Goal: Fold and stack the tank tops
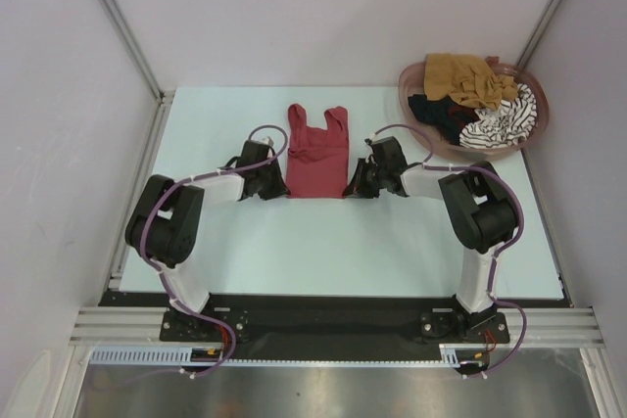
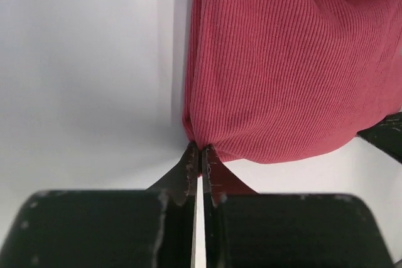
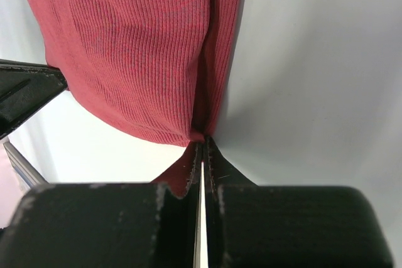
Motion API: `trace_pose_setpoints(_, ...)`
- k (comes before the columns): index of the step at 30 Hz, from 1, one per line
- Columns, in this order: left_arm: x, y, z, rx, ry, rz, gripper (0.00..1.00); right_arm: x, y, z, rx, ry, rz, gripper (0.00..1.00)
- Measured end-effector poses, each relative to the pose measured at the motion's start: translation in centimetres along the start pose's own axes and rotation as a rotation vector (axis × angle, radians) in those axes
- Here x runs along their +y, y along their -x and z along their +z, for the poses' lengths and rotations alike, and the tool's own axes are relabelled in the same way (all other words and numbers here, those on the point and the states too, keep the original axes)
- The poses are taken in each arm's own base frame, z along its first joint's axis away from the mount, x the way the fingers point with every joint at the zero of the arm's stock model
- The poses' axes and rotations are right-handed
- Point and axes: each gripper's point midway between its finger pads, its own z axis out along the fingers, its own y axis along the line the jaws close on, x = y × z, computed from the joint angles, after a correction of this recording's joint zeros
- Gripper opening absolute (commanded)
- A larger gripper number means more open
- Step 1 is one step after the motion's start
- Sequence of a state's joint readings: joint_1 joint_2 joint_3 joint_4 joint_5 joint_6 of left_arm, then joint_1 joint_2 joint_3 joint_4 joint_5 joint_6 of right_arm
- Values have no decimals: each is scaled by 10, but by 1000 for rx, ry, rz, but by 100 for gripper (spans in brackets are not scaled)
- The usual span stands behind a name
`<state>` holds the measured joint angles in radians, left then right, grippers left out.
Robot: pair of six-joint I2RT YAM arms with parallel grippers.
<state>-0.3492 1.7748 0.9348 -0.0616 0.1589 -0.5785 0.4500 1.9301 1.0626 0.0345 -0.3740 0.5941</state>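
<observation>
A dark red tank top (image 1: 315, 156) lies flat in the middle of the table, straps pointing to the far side. My left gripper (image 1: 277, 186) is shut on its near left hem corner; the left wrist view shows the ribbed red cloth (image 2: 295, 67) pinched at the left gripper's (image 2: 201, 150) tips. My right gripper (image 1: 351, 186) is shut on the near right hem corner, where the red cloth (image 3: 132, 48) is nipped by the right gripper (image 3: 202, 142). A mustard-brown tank top (image 1: 465, 77), a black one (image 1: 441, 115) and a striped one (image 1: 505, 121) lie crumpled in the basket.
The pinkish-brown oval basket (image 1: 421, 140) stands at the table's far right corner, just beyond the right arm. Grey walls and metal rails (image 1: 118, 17) close in the table on the left, back and right.
</observation>
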Motion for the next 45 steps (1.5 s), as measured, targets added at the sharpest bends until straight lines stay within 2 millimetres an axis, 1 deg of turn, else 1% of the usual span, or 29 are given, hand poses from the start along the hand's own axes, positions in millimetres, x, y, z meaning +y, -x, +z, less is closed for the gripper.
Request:
trace_pose_setpoints(5,0,-4,-4,3,0,4,0,1,-1,0,4,-1,0,0)
trace_pose_setpoints(9,0,-17,-16,17,4,17,0,5,-8,-7,23,-8,-3,0)
trace_pose_setpoints(14,2,-37,-39,35,1,27,0,20,-18,-30,26,6,-23,0)
trace_pose_setpoints(16,2,-41,-45,43,-3,28,1,27,-23,-40,23,19,-36,0)
trace_pose_setpoints(19,1,-45,-50,51,-11,29,0,33,-33,-48,33,26,-47,0)
trace_pose_setpoints(22,3,-51,-56,60,-20,29,0,32,-49,-51,59,21,-49,0)
trace_pose_setpoints(27,6,-63,-64,78,-23,30,0,17,-82,-49,126,-10,-24,0)
trace_pose_setpoints(29,7,-66,-66,90,-19,34,0,15,-87,-49,141,-18,-12,0)
trace_pose_setpoints(31,8,-69,-69,106,-10,35,0,17,-85,-51,140,-18,-11,0)
trace_pose_setpoints(33,5,-66,-73,118,-2,42,0,25,-79,-55,134,-14,-15,0)
trace_pose_setpoints(35,-5,-52,-81,114,-10,52,0,40,-62,-62,119,-3,-21,0)
trace_pose_setpoints(38,-31,-14,-98,67,-63,58,0,73,-17,-75,44,38,-47,0)
trace_pose_setpoints(41,-64,41,-127,-32,-122,70,0,113,36,-102,-66,96,-87,0)
trace_pose_setpoints(43,-85,70,-150,-103,-163,82,0,134,60,-123,-126,126,-108,0)
trace_pose_setpoints(44,-95,81,-164,-136,-189,90,0,144,68,-135,-154,145,-120,0)
trace_pose_setpoints(45,-104,88,-178,-164,-215,100,0,154,72,-147,-175,162,-130,0)
